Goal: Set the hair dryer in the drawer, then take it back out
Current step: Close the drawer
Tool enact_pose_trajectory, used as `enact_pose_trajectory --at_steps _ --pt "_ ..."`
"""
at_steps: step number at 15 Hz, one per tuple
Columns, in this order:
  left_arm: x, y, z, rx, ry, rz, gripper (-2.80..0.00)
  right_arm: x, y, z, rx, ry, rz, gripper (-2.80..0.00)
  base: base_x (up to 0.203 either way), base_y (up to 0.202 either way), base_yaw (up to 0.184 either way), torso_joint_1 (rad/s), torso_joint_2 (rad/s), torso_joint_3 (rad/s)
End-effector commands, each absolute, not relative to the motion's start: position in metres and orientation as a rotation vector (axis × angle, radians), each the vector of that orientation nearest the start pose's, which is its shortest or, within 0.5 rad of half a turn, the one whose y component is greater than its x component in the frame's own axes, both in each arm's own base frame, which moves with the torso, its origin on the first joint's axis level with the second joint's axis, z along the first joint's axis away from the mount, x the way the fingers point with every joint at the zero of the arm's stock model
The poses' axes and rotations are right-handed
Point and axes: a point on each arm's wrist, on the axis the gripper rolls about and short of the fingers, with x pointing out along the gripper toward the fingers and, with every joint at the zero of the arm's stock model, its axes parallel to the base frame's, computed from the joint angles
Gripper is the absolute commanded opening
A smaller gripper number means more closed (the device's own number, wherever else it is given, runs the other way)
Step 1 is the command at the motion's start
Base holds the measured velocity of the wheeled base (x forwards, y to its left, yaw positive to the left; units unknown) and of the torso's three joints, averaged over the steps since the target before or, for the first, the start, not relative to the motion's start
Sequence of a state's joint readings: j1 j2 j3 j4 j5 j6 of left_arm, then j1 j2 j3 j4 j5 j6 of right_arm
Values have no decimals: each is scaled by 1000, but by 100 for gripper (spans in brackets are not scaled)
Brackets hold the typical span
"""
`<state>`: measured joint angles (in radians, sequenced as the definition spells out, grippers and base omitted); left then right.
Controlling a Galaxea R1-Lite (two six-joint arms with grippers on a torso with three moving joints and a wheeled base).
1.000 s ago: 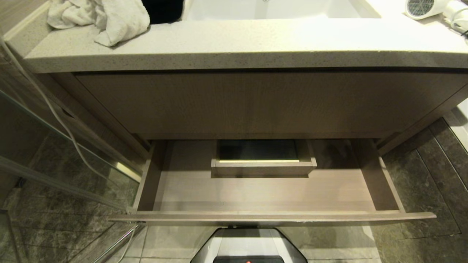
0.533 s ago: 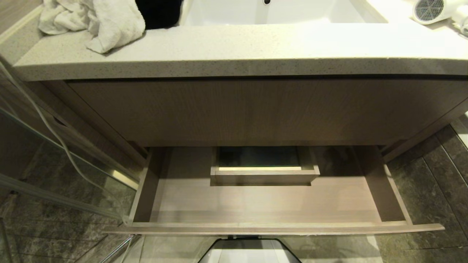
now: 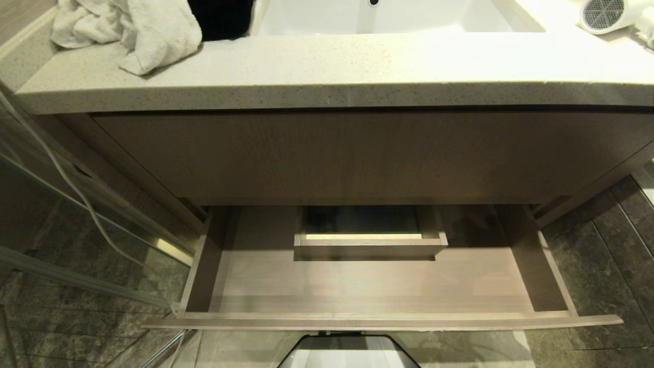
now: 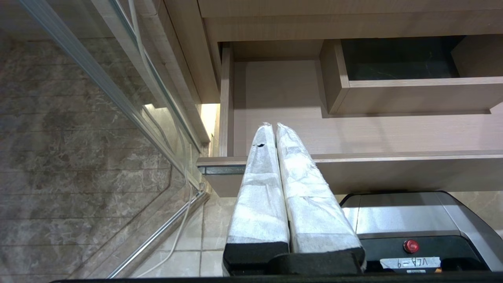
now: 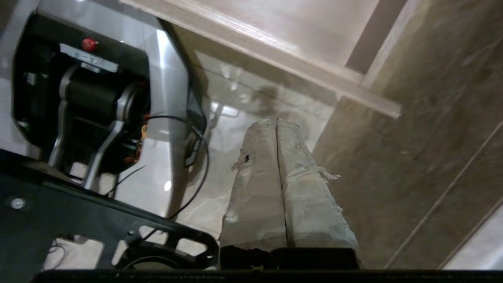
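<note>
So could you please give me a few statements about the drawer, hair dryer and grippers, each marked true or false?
1. The drawer is pulled open. True.
2. The hair dryer lies inside the drawer. False: it rests on the countertop, at the far right.
3. The right gripper holds the hair dryer. False: it is shut on nothing, above the floor near the drawer's front corner.
4. The left gripper is shut and empty. True.
5. A white towel lies on the countertop's left end. True.
6. The drawer's boxed cut-out holds the towel. False: nothing lies in it.
</note>
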<state>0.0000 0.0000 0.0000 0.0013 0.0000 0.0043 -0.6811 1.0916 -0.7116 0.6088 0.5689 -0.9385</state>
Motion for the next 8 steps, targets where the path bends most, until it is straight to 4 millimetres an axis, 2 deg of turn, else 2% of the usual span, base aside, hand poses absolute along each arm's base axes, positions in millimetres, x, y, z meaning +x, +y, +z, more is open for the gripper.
enact_pose_trajectory --at_steps 1,3,5,8 --pt "-23 0 75 5 0 0 -280 94 -61 178 -240 820 309 -280 0 0 0 0 0 0" --pt "-23 0 75 5 0 0 -280 96 -62 173 -180 878 340 -280 0 0 0 0 0 0" --pt "-23 0 75 5 0 0 -280 107 -71 164 -120 965 381 -280 0 0 0 0 0 0" --pt "-23 0 75 5 1 0 -280 120 -86 151 -122 1119 390 -280 0 0 0 0 0 0"
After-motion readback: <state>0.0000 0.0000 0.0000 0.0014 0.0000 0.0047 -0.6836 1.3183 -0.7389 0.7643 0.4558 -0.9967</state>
